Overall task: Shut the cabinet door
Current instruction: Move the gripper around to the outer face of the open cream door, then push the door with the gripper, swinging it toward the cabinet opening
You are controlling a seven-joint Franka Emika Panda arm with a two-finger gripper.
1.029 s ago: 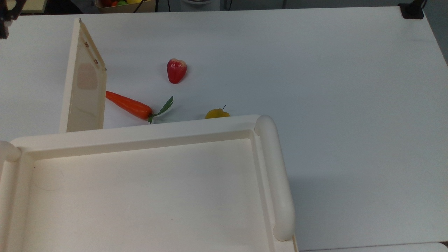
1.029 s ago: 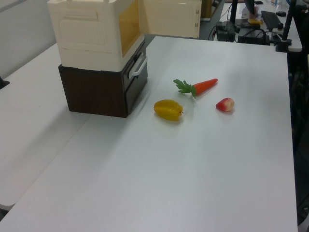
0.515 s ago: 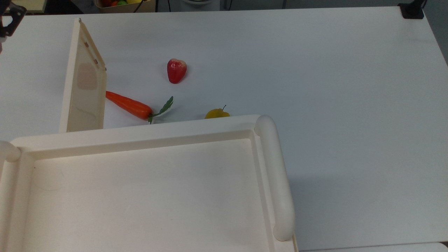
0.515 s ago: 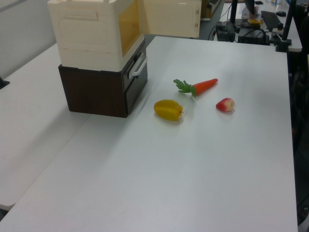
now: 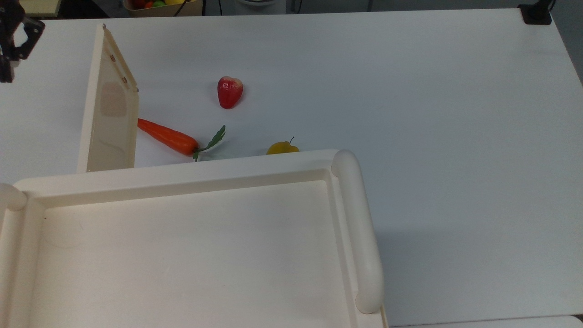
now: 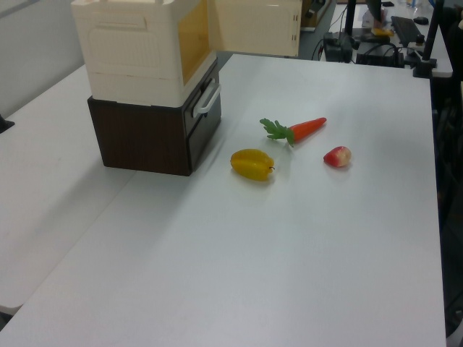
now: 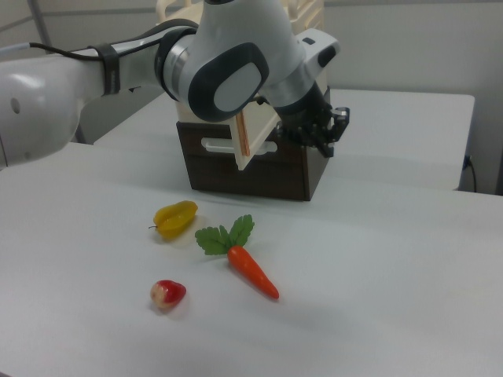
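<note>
Here's the arm (image 7: 118,71) in the right view: glossy white shells, fat and rounded, with a dark grey oval cap on the big joint and a black ring band where two segments meet. A thin black cable trails along the top of the white forearm. Down at the wrist, the shell turns to a black gripper (image 7: 326,133) of angular black parts, seen again as a dark bracket shape at the top view's left edge.

White desk (image 5: 410,91) under me, matte, evenly lit. A second white desk (image 7: 409,118) behind in the right view, grey wall (image 7: 409,47) past it. Cluttered workbench (image 6: 391,29) at the left view's far end.
</note>
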